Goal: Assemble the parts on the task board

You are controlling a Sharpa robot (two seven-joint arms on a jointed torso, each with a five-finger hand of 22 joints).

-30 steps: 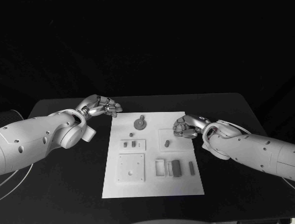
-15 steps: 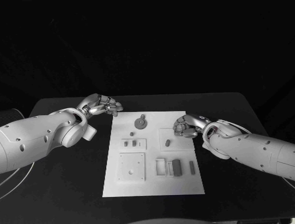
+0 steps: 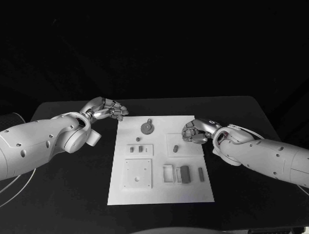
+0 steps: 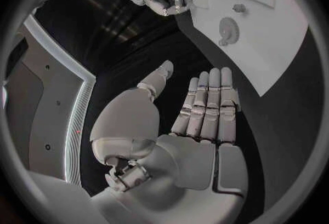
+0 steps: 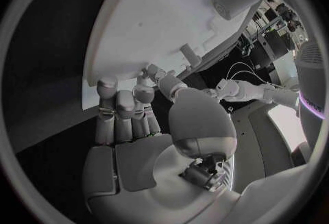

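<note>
The task board (image 3: 161,161) lay mid-desk (image 3: 70,185) with grey parts (image 3: 184,174) on it. The left hand (image 3: 106,110) hovered just off the board's far left corner, fingers extended, holding nothing. The right hand (image 3: 195,131) hung over the board's right edge, fingers curled; whether it gripped anything I cannot tell.

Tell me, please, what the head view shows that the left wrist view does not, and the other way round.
Head view alone: the near end of the white rectangular task board, with its square white plate and the dark grey blocks beside it.

Left wrist view alone: the inner side of the silver left hand, with its fingers straight and side by side and the thumb apart, holding nothing.

Both: the grey gear-shaped part towards the board's far end, and the silver right hand at the board's right edge.
</note>
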